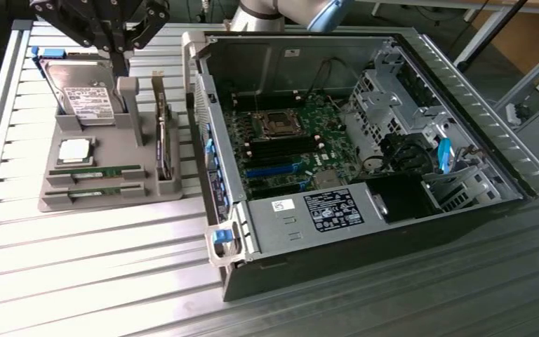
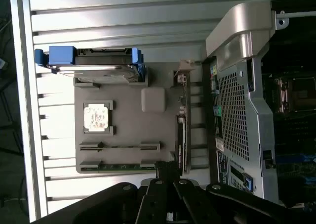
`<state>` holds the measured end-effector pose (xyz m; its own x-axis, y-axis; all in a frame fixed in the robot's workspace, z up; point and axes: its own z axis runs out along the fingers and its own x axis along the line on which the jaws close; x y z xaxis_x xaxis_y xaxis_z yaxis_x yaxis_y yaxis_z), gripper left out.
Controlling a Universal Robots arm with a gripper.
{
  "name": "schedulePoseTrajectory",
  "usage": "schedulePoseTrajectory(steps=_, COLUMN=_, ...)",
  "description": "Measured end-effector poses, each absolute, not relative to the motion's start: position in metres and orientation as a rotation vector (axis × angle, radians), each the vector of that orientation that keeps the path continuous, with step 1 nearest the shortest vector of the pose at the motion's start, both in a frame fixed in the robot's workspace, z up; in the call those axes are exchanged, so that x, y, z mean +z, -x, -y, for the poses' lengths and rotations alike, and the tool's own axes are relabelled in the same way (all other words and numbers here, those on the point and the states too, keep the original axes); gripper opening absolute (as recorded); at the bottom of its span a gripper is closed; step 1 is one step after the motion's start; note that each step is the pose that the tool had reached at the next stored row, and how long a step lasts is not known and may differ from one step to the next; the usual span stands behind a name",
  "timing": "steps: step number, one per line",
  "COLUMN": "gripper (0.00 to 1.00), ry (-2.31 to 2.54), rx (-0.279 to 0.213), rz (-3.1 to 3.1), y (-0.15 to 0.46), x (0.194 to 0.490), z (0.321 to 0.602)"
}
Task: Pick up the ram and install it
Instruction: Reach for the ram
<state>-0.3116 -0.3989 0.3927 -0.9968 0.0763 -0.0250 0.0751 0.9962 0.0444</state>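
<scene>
The black linkage gripper (image 1: pixel 118 62) has its 2 fingers pressed together with nothing between them. It hangs pointing straight down from the arm (image 1: pixel 279 10), whose grey and blue joints reach in from the far side. It sits above the far end of the grey moulded tray (image 1: pixel 110 203) on the exterior view's left, over the silver hard drive (image 1: pixel 82 95).

The ram (image 1: pixel 96 170), a long, thin green circuit-board stick, sits in a slot towards the near end of that tray. Its twin (image 1: pixel 95 190) is in the next slot just beside it, and both are untouched. The square silver processor chip (image 1: pixel 75 149) lies between the drive and the sticks. To the right, the open dark computer case (image 1: pixel 279 63) shows its green motherboard (image 1: pixel 283 140).

I'd say the pick-up is barely begun and this is the approach. Gripping so thin a stick would call for spread fingers squared across its long edge.
</scene>
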Motion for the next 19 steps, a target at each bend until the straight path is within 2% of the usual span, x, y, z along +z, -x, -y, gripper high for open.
schedulePoseTrajectory(steps=13, gripper=0.09, ry=-0.118, rx=0.068, rz=-3.112, y=0.335, x=0.393, z=0.399)
schedulePoseTrajectory(steps=19, gripper=0.09, ry=-0.118, rx=0.068, rz=-3.112, y=0.336, x=0.393, z=0.407)
